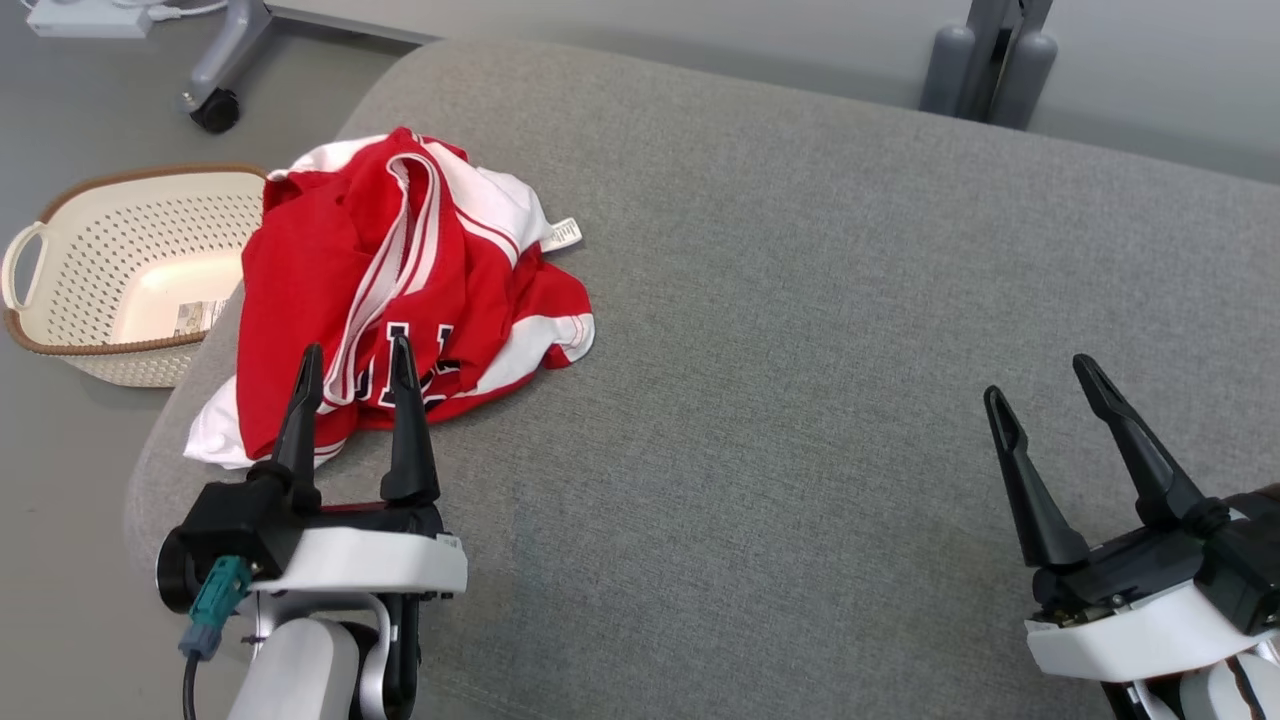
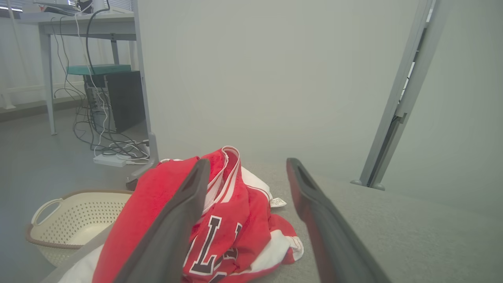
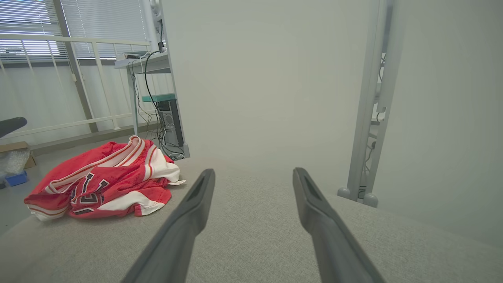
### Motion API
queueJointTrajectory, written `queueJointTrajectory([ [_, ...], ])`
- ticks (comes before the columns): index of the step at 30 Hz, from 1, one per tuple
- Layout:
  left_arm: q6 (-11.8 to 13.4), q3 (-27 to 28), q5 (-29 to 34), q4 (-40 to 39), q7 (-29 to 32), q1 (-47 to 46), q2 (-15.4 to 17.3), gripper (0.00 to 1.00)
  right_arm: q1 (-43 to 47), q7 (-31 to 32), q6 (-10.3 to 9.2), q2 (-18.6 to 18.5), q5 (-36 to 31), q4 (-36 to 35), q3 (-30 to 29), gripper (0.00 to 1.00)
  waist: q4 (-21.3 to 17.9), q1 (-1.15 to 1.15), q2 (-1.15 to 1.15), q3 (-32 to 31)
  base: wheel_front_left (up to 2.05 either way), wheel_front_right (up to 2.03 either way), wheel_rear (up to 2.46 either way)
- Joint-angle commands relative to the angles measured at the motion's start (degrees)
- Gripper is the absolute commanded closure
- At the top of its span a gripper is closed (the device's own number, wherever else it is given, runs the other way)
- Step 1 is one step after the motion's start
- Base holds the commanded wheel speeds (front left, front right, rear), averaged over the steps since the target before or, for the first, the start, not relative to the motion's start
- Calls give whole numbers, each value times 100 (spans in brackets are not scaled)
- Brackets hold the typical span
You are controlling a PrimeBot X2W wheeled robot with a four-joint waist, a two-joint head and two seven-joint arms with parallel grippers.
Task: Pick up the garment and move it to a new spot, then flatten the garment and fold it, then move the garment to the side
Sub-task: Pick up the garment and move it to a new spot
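Far left, a cream basket (image 1: 130, 260) sits on the floor. The crumpled red-and-white garment (image 1: 400, 250) lies on the grey surface (image 1: 780, 350), right at the tips of the left gripper (image 1: 356, 346), whose fingers are spread and empty. The right gripper (image 1: 1038, 378) has its fingers wide too, holding nothing, with the garment well off to their left.

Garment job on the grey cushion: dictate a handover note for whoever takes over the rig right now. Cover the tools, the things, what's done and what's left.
Left tool: open, holding nothing, fingers poised at the near edge of the garment; contact cannot be told.
Right tool: open, holding nothing, over bare grey cushion, well apart from the garment.
Garment: a crumpled red and white heap at the cushion's left side, one white corner draping over the edge, next to the basket on the floor.
Done: nothing visible yet.
Left: pick up, move, flatten, fold, set aside.
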Motion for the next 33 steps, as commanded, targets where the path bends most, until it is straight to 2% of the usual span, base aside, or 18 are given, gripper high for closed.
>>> queueJointTrajectory([
  [1,52,30,-41,132,-25,-200,21,0,-92,-15,8,-85,45,-44,-22,0,-106,0,0,269,0,0,0],
  [17,384,508,-122,1615,-25,-1709,32,0,-373,-16,8,-416,188,-212,-39,0,-478,0,0,1153,0,0,0],
  [23,475,720,-52,2365,-25,-2183,153,0,-460,-15,6,-449,215,-220,-31,0,-657,0,0,1305,0,0,0],
  [27,657,727,82,2837,-15,-2495,319,0,-496,-15,5,-453,266,-192,-52,0,-756,0,0,1394,0,0,0],
  [33,778,779,29,3374,258,-2805,423,0,-544,-15,5,-448,297,-191,-53,0,-875,0,0,1497,0,0,0],
])
